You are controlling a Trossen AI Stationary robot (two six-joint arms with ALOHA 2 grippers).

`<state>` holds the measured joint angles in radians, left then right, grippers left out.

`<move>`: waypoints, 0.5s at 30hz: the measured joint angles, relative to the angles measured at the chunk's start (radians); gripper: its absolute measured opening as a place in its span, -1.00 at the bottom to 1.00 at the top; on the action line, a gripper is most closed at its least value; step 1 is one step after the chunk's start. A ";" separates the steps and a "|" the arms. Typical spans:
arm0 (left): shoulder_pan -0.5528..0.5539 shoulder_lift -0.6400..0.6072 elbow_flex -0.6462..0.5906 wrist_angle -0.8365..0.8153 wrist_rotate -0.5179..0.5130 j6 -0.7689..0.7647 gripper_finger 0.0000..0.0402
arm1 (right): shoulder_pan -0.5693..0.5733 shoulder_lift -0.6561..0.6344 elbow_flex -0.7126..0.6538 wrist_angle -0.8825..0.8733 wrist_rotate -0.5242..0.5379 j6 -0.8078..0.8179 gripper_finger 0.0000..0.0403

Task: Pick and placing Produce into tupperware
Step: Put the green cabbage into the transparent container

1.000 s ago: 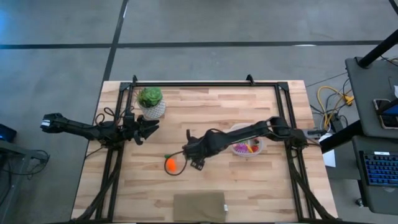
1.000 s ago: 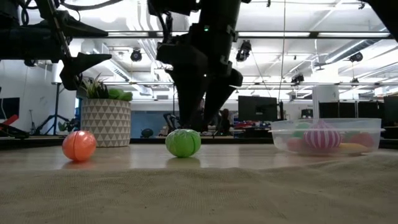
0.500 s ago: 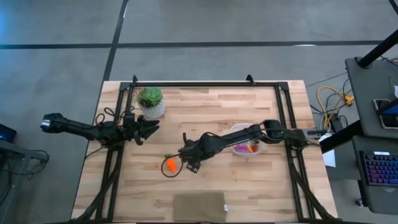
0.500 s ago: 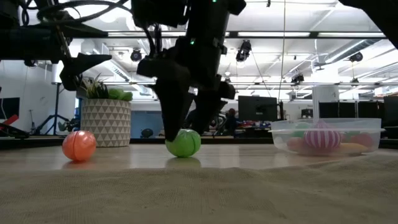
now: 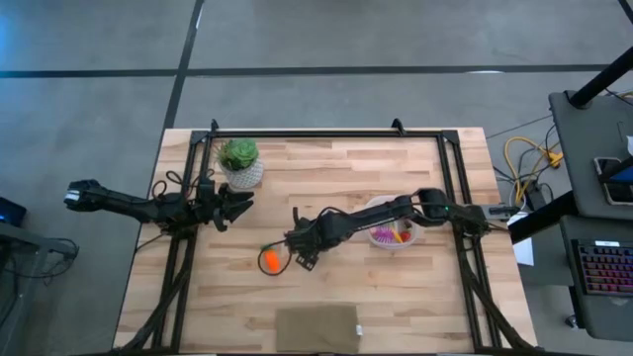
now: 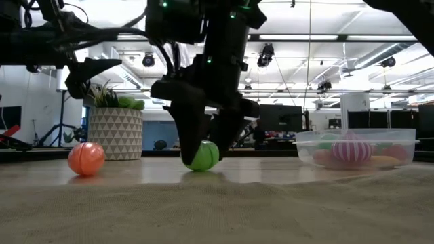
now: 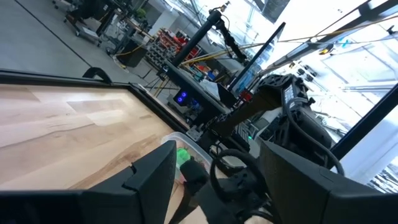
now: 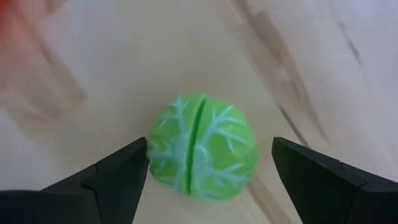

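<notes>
A green ball of produce [image 8: 202, 146] with pale veins rests on the wooden table [image 5: 346, 168]; in the low view the ball [image 6: 205, 156] sits between dark fingers. My right gripper [image 8: 208, 168] points down over it, open, one finger on each side. An orange piece [image 5: 269, 261] lies just to the left of the ball. The clear tupperware [image 5: 396, 234] at the right holds a magenta bunch [image 6: 351, 149] and other pieces. My left gripper [image 5: 240, 203] waits open near the left edge, beside the plant. My right gripper comes at the green ball from above, pointing down. One finger [image 8: 121, 174] stands right at the ball's side [image 8: 151, 158]; whether it touches, I cannot tell. The other finger [image 8: 317, 177] is clear of the ball, which rests on the table.
A leafy plant in a white patterned pot [image 5: 240, 163] stands at the far left. A beige mat [image 5: 316, 328] lies at the near edge. A black frame [image 5: 326, 133] runs along the table's far edge and sides. Bare wood lies between the ball and the mat.
My right gripper has come down over the green ball and rolled a little; its fingers, above the ball a second ago, now reach down on both sides of it. The ball and the orange piece have stayed in place.
</notes>
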<state>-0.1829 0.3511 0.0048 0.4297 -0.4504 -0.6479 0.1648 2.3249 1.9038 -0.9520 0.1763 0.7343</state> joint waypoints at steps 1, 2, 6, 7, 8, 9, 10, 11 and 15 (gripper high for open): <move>0.000 0.000 0.000 0.000 0.000 0.000 0.09 | -0.005 0.000 0.000 0.000 -0.002 0.014 0.64; 0.000 0.000 0.000 0.000 0.000 0.000 0.09 | -0.010 0.000 0.000 0.000 -0.005 0.027 0.64; 0.000 0.000 0.000 0.004 0.000 -0.001 0.09 | -0.031 0.000 0.002 0.000 -0.047 0.065 0.63; 0.000 0.000 0.000 0.005 0.000 -0.001 0.09 | -0.036 0.000 0.002 0.001 -0.055 0.075 0.63; 0.000 0.000 0.000 0.006 0.000 -0.001 0.09 | -0.039 0.000 0.002 0.001 -0.059 0.080 0.63; 0.000 -0.001 0.000 0.007 0.000 -0.002 0.09 | -0.042 0.000 0.002 0.001 -0.062 0.081 0.63; 0.000 -0.001 0.000 0.009 0.000 -0.002 0.09 | -0.044 0.000 0.002 0.001 -0.064 0.081 0.63; 0.000 -0.001 0.000 0.011 0.000 -0.002 0.09 | -0.044 0.000 0.003 0.001 -0.069 0.081 0.63; 0.000 0.000 0.000 0.015 0.000 -0.040 0.09 | -0.043 0.000 0.004 0.006 -0.071 0.081 0.63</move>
<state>-0.1829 0.3511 0.0048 0.4450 -0.4501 -0.6879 0.1219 2.3249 1.9079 -0.9455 0.1055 0.8150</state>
